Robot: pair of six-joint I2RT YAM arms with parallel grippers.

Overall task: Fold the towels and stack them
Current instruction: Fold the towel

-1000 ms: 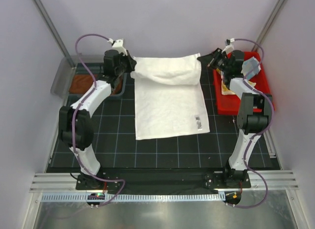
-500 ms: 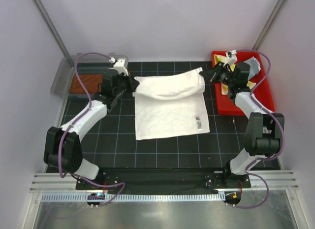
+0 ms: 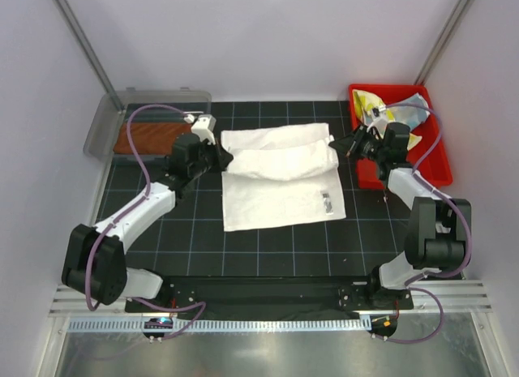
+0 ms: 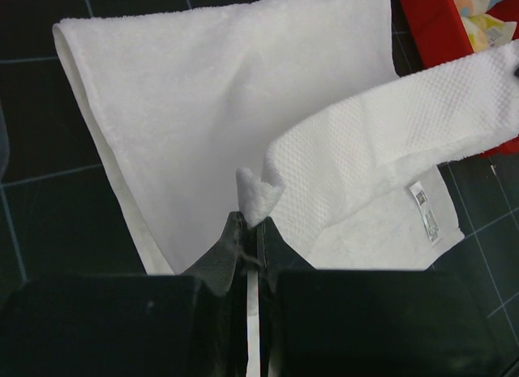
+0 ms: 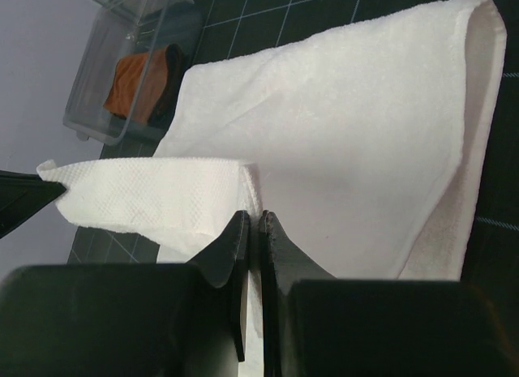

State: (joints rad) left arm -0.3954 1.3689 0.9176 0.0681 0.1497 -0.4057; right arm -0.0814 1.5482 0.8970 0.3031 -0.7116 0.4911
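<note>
The white towel [image 3: 280,182] lies spread at the middle of the black gridded counter [image 3: 195,231]. Its far edge is lifted and doubled back toward the near side. Over the past second that raised band has travelled from the far end of the cloth to about its middle, leaving a rounded fold line along the far edge. The first fold therefore looks about half laid; the carried edge has yet to reach the near hem, where a small label [image 3: 326,201] shows.

The left hand [image 3: 223,158] is clenched on the band's left corner, and its wrist view shows a tuft of cloth squeezed between its closed tips. The right hand [image 3: 350,143] is pinched tight on the opposite corner, so the strip hangs stretched between the two. Both arms have drawn back from a long reach. Their elbows now bend outward, and the hands are held above the counter on either side of the towel.

A rust-brown towel [image 3: 154,138] rests in the clear container [image 3: 97,134] at far left. A pale yellow towel [image 3: 373,105] and a light-blue towel [image 3: 415,105] wait, crumpled, in the red bin [image 3: 438,170] at far right.
</note>
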